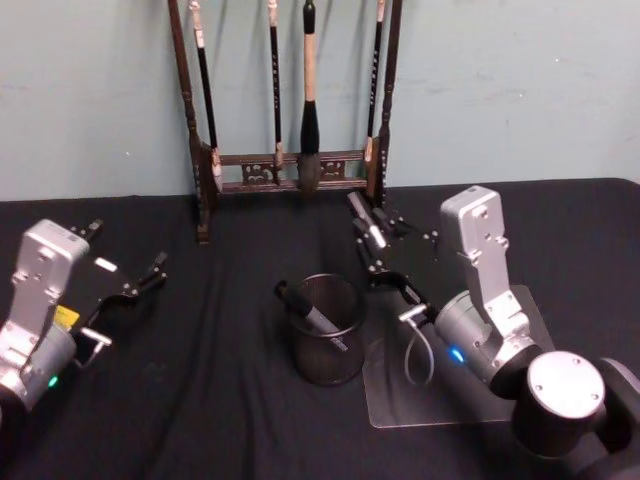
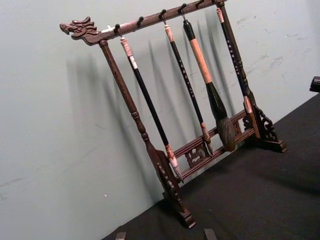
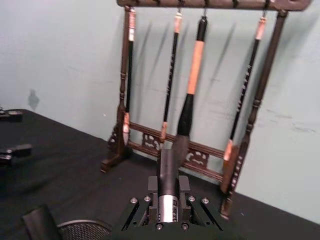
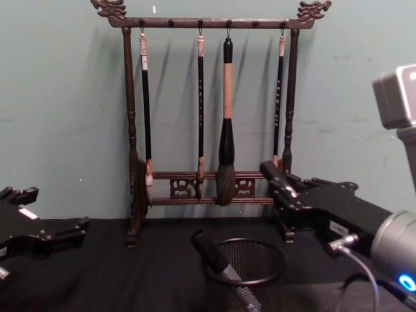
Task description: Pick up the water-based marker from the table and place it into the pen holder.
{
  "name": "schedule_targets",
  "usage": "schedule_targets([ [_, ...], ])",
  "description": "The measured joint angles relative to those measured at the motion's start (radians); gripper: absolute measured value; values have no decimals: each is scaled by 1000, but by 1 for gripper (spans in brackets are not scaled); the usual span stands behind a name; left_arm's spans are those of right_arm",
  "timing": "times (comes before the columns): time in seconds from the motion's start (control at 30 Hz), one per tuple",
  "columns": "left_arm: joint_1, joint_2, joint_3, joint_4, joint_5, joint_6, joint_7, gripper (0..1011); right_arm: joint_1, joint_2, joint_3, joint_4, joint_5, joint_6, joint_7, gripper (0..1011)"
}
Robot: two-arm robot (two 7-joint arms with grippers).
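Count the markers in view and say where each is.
2. One marker leans inside the pen holder. The second marker is clamped in the right gripper, raised behind the holder, in front of the brush rack. Left gripper holds none. Others could hide inside the holder.

My worktop (image 1: 200, 420) is plain black cloth against a pale blue-green wall (image 1: 500, 90). The pen holder (image 1: 322, 362) is black wire mesh with a solid black rim. The marker (image 1: 312, 312) in it is black with a grey-white label. The second marker (image 3: 168, 187), in my right pincer (image 1: 375, 240), is black with a silver band. Both pincers are black. The right arm (image 1: 480, 250) is silver-grey, and a yellow tag (image 1: 66, 316) shows behind the left pincer (image 1: 125, 252). The brush rack (image 4: 129, 130) is dark brown, its largest brush (image 4: 226, 123) tan over black.
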Motion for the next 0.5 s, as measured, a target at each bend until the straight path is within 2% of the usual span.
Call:
schedule_targets([
  [0.5,0,0,0,0,0,0,0,1009,21,-5,-44,12,5,-49,30,241],
])
